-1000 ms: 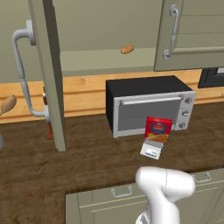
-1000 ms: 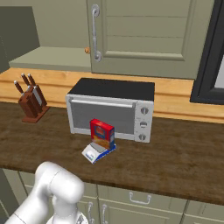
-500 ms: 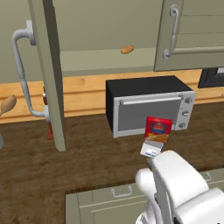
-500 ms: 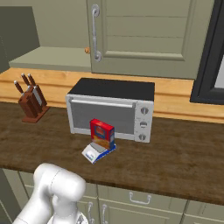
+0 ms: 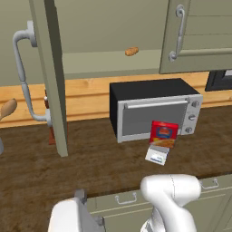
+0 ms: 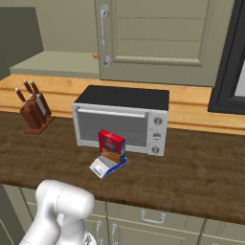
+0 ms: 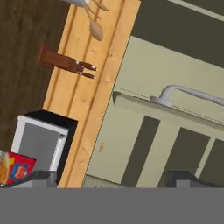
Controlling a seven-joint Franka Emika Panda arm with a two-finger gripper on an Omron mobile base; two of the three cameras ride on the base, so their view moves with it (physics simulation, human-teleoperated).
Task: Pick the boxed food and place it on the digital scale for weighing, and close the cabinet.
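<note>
The boxed food [image 5: 164, 134] [image 6: 111, 146] is a small red box standing upright in front of the toaster oven. It sits at the back of the digital scale [image 5: 157, 155] [image 6: 105, 166], apparently resting on it. In the hand view the boxed food [image 7: 17, 168] shows at the lower left. The cabinet has its left door [image 5: 49, 77] swung open, with a curved handle [image 5: 22, 77]. Its right door [image 5: 199, 36] [image 6: 158, 38] is shut. My gripper [image 7: 113, 178] is open and empty, facing the open door [image 7: 175, 144] and its handle [image 7: 183, 94].
A silver toaster oven [image 5: 154, 108] [image 6: 122, 119] stands at the back of the wooden counter. A knife block [image 6: 33, 112] [image 7: 65, 63] is left of it. A brown bread-like lump [image 5: 131, 51] lies on the cabinet shelf. A dark frame [image 6: 232, 62] is at the right.
My arm has swung in the left base view, and a white part of it now shows at the lower left. The box, the scale and the cabinet doors have not moved.
</note>
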